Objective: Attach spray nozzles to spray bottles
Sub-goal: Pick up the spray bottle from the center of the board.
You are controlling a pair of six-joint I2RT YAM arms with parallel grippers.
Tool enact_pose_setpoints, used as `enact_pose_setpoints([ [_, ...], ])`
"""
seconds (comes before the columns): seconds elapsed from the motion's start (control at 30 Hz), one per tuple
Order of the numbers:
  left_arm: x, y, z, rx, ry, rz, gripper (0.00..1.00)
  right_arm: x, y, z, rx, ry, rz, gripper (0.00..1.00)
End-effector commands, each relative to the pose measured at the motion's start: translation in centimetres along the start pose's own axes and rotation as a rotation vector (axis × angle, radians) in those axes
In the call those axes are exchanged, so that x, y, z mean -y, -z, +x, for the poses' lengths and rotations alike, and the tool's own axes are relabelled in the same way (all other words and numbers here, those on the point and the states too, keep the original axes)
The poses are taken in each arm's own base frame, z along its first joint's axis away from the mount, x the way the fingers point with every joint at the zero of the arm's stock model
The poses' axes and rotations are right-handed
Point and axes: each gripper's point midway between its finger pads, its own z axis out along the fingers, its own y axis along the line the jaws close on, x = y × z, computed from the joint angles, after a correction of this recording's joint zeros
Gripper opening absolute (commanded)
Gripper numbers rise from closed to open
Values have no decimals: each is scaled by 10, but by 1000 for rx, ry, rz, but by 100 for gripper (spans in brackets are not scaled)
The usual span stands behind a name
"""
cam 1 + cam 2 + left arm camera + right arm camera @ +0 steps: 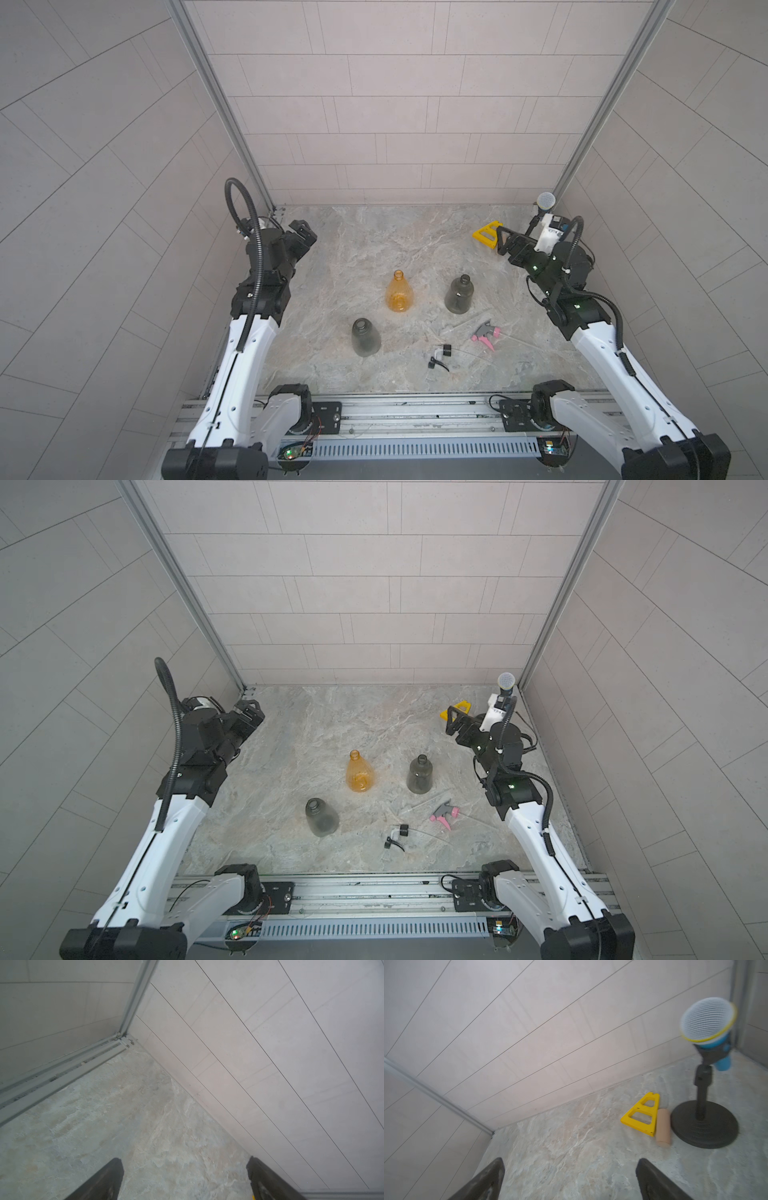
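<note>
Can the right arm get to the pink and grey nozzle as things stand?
Probably yes: the right gripper is open and empty, and the nozzle lies uncovered on the table close to that arm.

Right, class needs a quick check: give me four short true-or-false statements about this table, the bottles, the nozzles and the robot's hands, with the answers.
1. The amber bottle, the rear grey bottle and the front grey bottle all stand upright with bare necks. True.
2. The grey-and-pink nozzle is fitted on the amber bottle. False: it lies on the table, apart from every bottle.
3. The left hand and the right hand are both open and empty. True.
4. The white-and-black nozzle lies against the back wall. False: it lies towards the front edge, beside the front grey bottle but not touching it.
</note>
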Motion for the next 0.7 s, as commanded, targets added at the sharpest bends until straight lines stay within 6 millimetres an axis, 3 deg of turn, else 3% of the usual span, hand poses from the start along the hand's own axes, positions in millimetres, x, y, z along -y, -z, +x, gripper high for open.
enact_pose_setpoints([
  [0.0, 12, 22, 15, -100, -61, 64, 100, -40, 8, 28, -137, 156, -100, 100],
  [0.17, 5, 37, 42, -183, -95, 72, 100, -121, 38, 81, -297, 364, -337, 100],
  [0.3, -9, 41, 61, -228, -101, 52, 100, -170, 62, 143, -455, 514, -484, 100],
  [0.5, -27, 46, 72, -263, -141, -11, 100, -217, 92, 225, -585, 746, -590, 100],
  [0.67, -36, 48, 74, -269, -163, -46, 100, -243, 92, 276, -625, 825, -614, 100],
])
